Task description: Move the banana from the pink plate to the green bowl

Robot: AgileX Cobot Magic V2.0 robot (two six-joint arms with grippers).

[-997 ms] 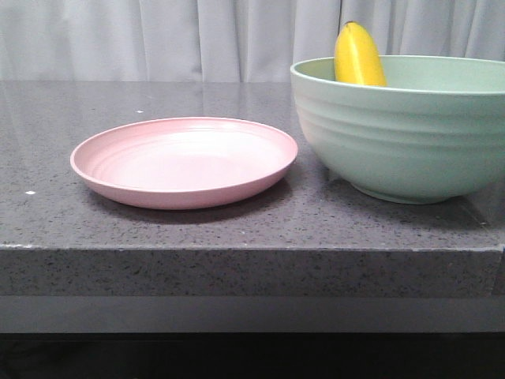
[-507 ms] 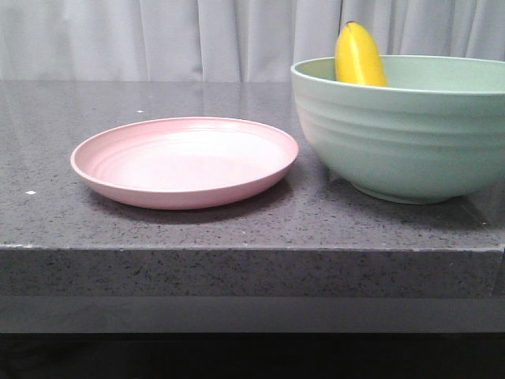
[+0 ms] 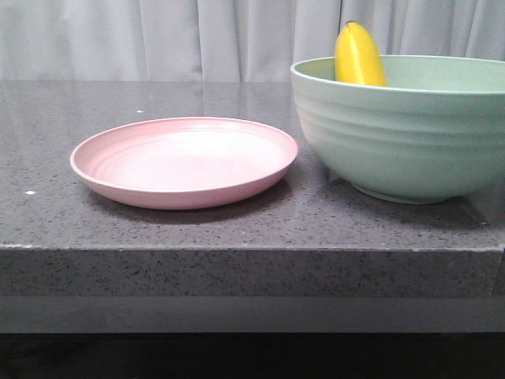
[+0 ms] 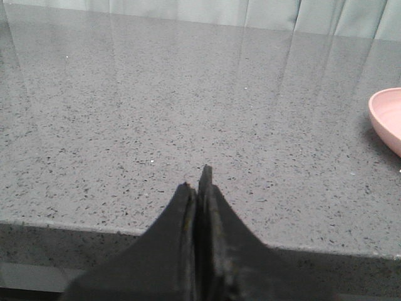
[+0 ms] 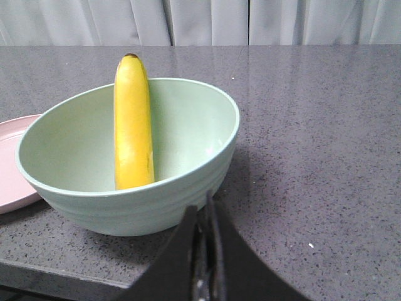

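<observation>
The yellow banana (image 3: 359, 55) stands leaning inside the pale green bowl (image 3: 402, 130) at the right of the counter; the right wrist view shows it upright against the bowl's inner wall (image 5: 133, 125). The pink plate (image 3: 185, 162) sits empty to the left of the bowl, and its edge also shows in the left wrist view (image 4: 387, 119). My right gripper (image 5: 202, 210) is shut and empty, just in front of the bowl (image 5: 188, 169). My left gripper (image 4: 197, 182) is shut and empty over bare counter, left of the plate. Neither gripper shows in the front view.
The grey speckled counter (image 3: 237, 229) has its front edge close below the plate and bowl. A pale curtain (image 3: 158, 39) hangs behind. The plate's edge shows beside the bowl in the right wrist view (image 5: 9, 163).
</observation>
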